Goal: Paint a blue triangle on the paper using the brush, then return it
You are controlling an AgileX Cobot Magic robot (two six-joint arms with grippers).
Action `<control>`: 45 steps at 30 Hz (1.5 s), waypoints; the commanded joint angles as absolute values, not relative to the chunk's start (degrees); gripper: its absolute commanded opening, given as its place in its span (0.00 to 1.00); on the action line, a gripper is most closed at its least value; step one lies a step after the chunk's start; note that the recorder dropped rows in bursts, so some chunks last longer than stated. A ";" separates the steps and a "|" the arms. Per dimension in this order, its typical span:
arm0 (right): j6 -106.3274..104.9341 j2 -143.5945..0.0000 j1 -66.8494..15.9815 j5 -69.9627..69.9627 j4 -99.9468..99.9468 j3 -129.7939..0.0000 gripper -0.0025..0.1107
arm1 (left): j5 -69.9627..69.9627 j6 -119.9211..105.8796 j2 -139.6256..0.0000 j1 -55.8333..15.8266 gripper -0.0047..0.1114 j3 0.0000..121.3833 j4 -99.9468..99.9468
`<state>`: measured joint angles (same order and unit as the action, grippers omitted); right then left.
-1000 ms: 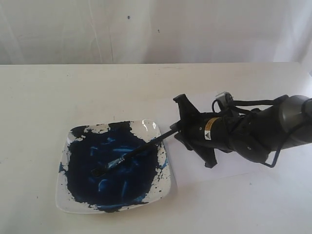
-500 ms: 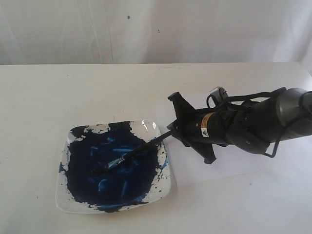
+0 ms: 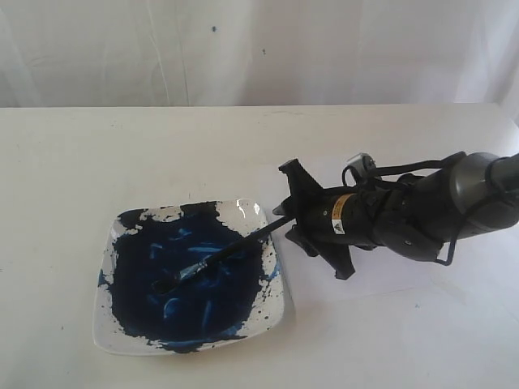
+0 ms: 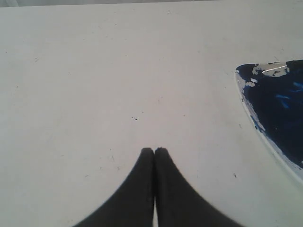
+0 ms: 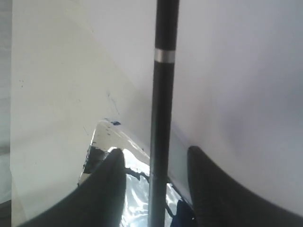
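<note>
Nearest, the paint-smeared dish (image 3: 103, 320) holds the brush (image 3: 219, 255) — bristles in the blue, handle running out between the spread fingers (image 5: 102, 189) of the right gripper (image 5: 155, 152), touching neither. Just beyond, the paper (image 3: 389, 275) lies under that arm. The left gripper (image 4: 154, 150) — pinched together, empty — hovers over bare table (image 4: 94, 71).

The dish (image 3: 248, 212) is white, almost covered with dark blue paint that has lighter blue streaks and splashes near the rim. The brush (image 3: 231, 250) has a black handle with a thin silver ring. The paper (image 3: 324, 284) is plain white on the cream table (image 3: 73, 178), and the right arm (image 3: 405, 223) is black and grey with a small yellow-orange label.
</note>
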<state>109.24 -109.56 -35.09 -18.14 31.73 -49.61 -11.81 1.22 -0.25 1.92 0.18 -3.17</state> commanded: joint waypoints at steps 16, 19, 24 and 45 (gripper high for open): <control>109.72 -111.54 -34.21 -18.16 30.18 -50.88 0.36 | -11.65 1.27 0.00 2.06 0.04 0.00 -3.74; 109.45 -111.54 -34.21 -18.05 30.06 -51.61 0.36 | -11.65 1.27 0.00 2.06 0.04 0.00 -3.74; 109.47 -111.54 -34.21 -17.66 30.22 -52.87 0.36 | -11.65 1.27 0.00 2.06 0.04 0.00 -3.74; 109.60 -113.74 -34.21 -17.47 30.61 -53.60 0.36 | -11.65 1.27 0.00 2.06 0.04 0.00 -3.74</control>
<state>109.47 -112.95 -34.56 -16.81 30.27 -53.43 -11.81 1.22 -0.25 1.92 0.18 -3.17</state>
